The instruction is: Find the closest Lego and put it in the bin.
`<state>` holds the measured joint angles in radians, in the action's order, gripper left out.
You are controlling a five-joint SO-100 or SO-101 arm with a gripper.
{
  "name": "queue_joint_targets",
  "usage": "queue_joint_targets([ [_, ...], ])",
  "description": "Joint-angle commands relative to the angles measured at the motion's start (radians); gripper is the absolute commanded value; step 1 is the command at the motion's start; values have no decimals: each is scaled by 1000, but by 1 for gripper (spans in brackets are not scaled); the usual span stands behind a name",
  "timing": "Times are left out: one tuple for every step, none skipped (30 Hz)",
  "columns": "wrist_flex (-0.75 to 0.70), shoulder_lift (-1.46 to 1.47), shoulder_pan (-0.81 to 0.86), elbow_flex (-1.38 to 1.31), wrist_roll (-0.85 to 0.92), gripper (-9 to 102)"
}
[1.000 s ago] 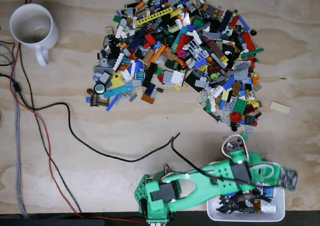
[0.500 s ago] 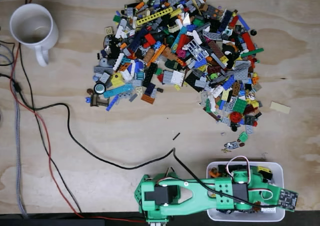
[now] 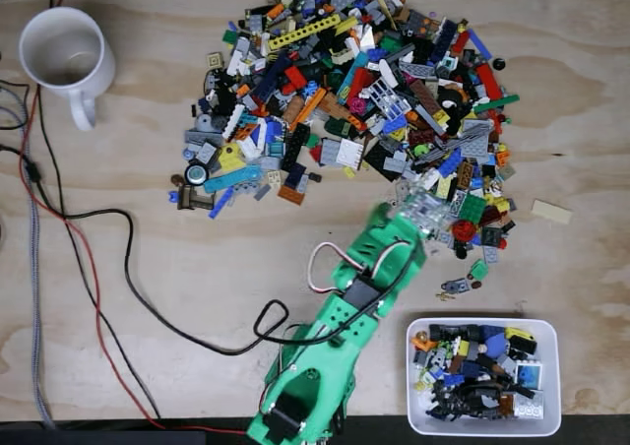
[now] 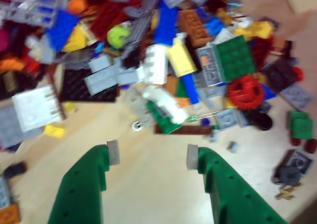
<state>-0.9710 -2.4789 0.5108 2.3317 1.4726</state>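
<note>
Green jaws are held wide and empty above the near edge of the Lego pile, positioned to straddle a white piece. Filled with bricks, the bin is set beside the arm's base on the table.

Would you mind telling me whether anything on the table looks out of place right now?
A tan Lego plate lies alone, right of the Lego pile in the fixed view. A black cable snakes loose across the table. The bin sits square, nothing spilled.
</note>
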Motion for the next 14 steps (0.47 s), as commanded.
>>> queue_joint_targets([
  [29,-115,-252,51,-28,20],
  [25,-117,-288,51,-44,20],
  [23,-117,-316,51,-54,20],
  [21,-115,-333,54,-57,20],
  [29,-114,-347,63,-58,21],
  [44,-115,-354,81,-52,21],
  [57,-118,-357,100,-41,21],
  [71,-120,-360,114,-37,21],
  [77,-120,-362,124,-32,21],
  [81,-120,-364,133,-29,21],
  [84,-120,-364,141,-28,21],
  [89,-120,-365,149,-28,21],
  [91,-120,-367,153,-28,21],
  [91,-120,-371,155,-29,21],
])
